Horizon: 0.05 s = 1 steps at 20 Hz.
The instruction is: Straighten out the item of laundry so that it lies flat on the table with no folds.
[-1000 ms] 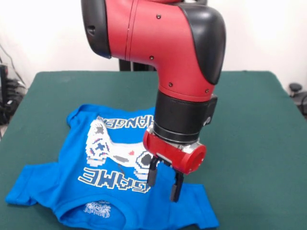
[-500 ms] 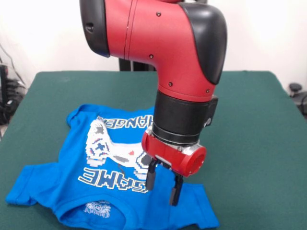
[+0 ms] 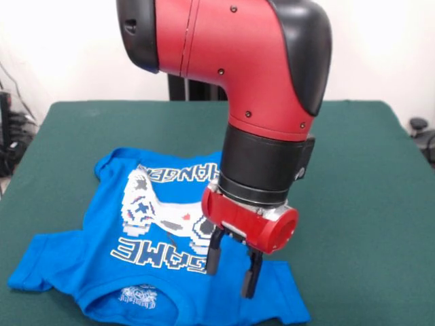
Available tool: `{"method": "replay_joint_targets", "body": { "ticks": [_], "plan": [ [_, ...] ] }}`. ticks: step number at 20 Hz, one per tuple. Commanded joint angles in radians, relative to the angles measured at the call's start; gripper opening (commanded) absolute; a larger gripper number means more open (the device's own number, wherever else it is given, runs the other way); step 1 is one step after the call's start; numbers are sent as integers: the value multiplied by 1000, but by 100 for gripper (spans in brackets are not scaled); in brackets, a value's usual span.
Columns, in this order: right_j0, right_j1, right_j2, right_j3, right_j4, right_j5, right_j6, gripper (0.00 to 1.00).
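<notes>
The item of laundry (image 3: 102, 261), a bright blue short-sleeved T-shirt with a white-grey pixel controller print and "GAME" lettering, lies on the dark green table (image 3: 367, 204) at the near left, collar toward the front edge. One sleeve reaches out at the left; the other lies under the arm at the right. My gripper (image 3: 232, 272) hangs open just above the shirt's right side, by the end of the lettering, with nothing between its fingers (image 3: 251, 277). The arm hides part of the print and the shirt's far right edge.
A cluttered stand with cables (image 3: 12, 125) sits off the table's left edge. A dark round object (image 3: 419, 125) lies beyond the right edge. Bare green felt stretches to the right of the shirt and behind it.
The arm has shifted slightly right and toward the camera, and the gripper has risen a little away from the shirt. The shirt has not moved.
</notes>
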Motion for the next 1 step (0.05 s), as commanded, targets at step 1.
{"method": "replay_joint_targets", "body": {
  "ticks": [1],
  "plan": [
    [38, 31, 21, 1, 8, 126, 44, 100]
  ]
}}
